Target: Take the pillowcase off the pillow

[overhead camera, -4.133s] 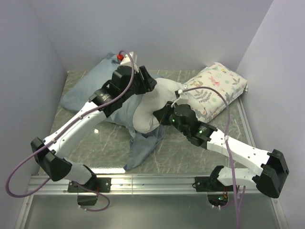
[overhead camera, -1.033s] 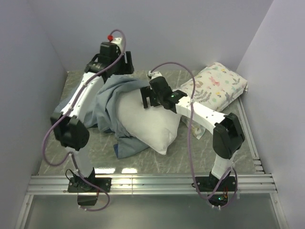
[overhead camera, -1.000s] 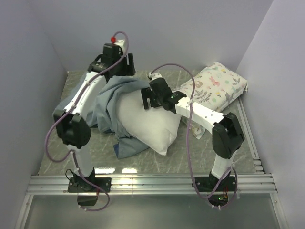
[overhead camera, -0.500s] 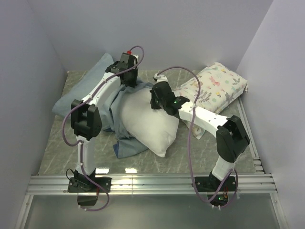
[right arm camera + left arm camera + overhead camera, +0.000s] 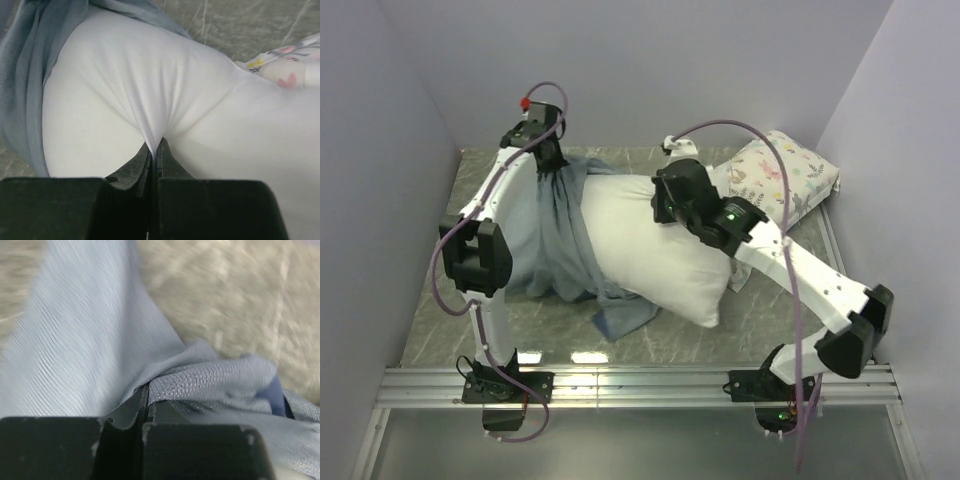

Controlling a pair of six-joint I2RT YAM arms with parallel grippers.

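Observation:
The plain white pillow [image 5: 655,245] lies across the middle of the table, its left end still inside the grey-blue pillowcase [image 5: 550,235]. My right gripper [image 5: 665,210] is shut on a pinch of the pillow's white cover [image 5: 155,135], which puckers into the jaws. My left gripper [image 5: 552,165] at the back left is shut on a fold of the pillowcase [image 5: 200,385], and the cloth stretches taut from it down over the pillow. The pillowcase shows its paler inner side, bunched at the pillow's left and trailing out under its front edge [image 5: 625,318].
A smaller flower-and-leaf printed pillow [image 5: 782,180] lies at the back right, against the right arm. Grey walls close in the table on the left, back and right. A metal rail [image 5: 640,380] runs along the near edge by the arm bases.
Both grippers have closed, the left on the pillowcase and the right on the pillow. The right arm has drawn the pillow to the right, baring more white. The left gripper moved back left.

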